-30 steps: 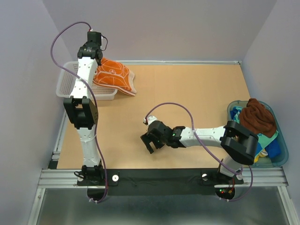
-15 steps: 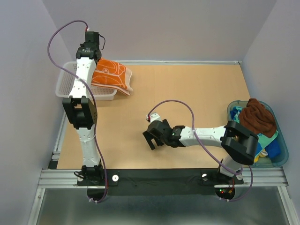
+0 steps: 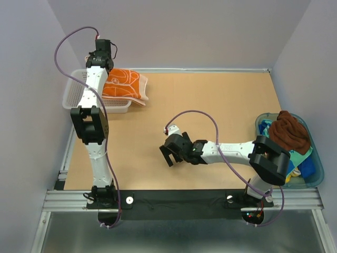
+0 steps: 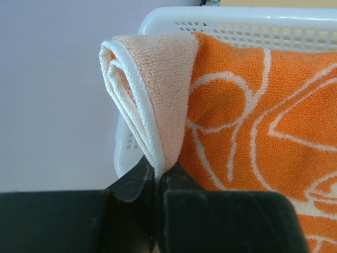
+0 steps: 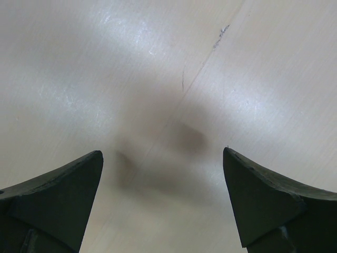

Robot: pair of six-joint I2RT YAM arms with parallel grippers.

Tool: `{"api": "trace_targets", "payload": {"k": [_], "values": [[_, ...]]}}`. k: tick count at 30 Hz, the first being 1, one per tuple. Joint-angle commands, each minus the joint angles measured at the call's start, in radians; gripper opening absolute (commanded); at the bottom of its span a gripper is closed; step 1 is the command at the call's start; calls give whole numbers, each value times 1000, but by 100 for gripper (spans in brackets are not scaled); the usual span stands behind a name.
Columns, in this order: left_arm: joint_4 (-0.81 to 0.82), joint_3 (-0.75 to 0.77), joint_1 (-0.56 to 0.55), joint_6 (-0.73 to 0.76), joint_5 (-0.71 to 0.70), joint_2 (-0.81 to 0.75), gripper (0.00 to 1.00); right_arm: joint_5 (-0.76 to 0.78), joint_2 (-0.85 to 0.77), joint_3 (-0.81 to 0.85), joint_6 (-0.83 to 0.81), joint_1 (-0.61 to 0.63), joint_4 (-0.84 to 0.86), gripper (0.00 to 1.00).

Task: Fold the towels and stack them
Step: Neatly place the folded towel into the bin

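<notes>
Two fingers of the left gripper point(image 4: 155, 176) pinch the pale doubled hem of the orange towel point(image 4: 253, 132), which is draped over the white mesh basket point(image 4: 237, 21). Soft and limp, it is best held at that hem. Since a second ago it has slid left, farther over the basket, while the right gripper point(image 5: 162, 153) gapes above the counter point(image 5: 158, 63).

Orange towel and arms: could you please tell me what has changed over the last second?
The left gripper, shut on the pale edge of the orange towel, has carried it a little to the left, further over the white basket. Nothing was newly grasped or released. The right gripper stays open just above the table, barely shifted, and the brown towel still lies in the tub.
</notes>
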Motion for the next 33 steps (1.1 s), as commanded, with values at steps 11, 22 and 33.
{"api": "trace_targets", "payload": {"k": [11,22,33], "values": [[104,-24,52,47,-81,25,0,25,11,79,-19,-9,-11,100],[132,-28,52,59,-93,92,0,19,23,88,-25,-9,-24,100],[187,-39,52,54,-100,112,0,19,34,93,-28,-9,-30,100]]}}
